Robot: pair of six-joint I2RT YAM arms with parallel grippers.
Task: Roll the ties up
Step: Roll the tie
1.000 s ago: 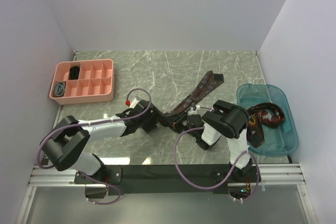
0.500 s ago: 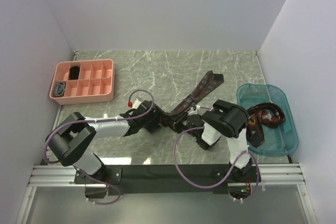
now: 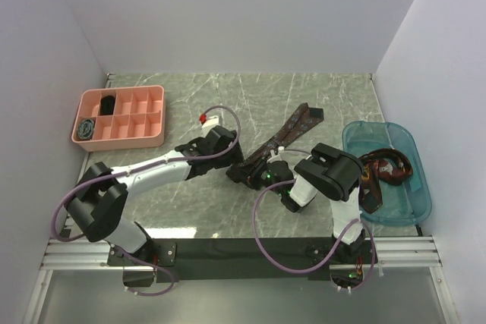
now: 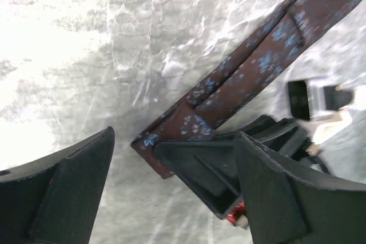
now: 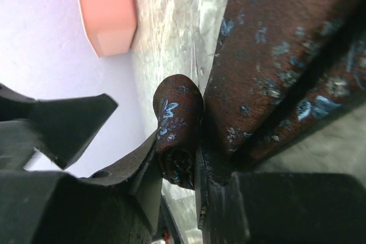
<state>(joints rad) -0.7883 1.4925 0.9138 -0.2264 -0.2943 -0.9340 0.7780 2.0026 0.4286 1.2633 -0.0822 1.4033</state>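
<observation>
Two claws crowd the near end of the maroon patterned tie (image 3: 287,133), which lies as a long diagonal strip across the marble bench (image 3: 190,96). Look at the right claw (image 5: 178,158): it is clenched on that end, a small tight roll pinched between its fingers. Just above the same spot, the left claw (image 4: 174,141) hangs spread wide, gripping nothing. Far left, the pink divided tray (image 3: 118,141) holds a black coil (image 3: 108,102) and a grey-blue coil (image 3: 86,128) in separate compartments. Far right, tangled ties (image 3: 383,166) lie in the blue bin (image 3: 402,216).
</observation>
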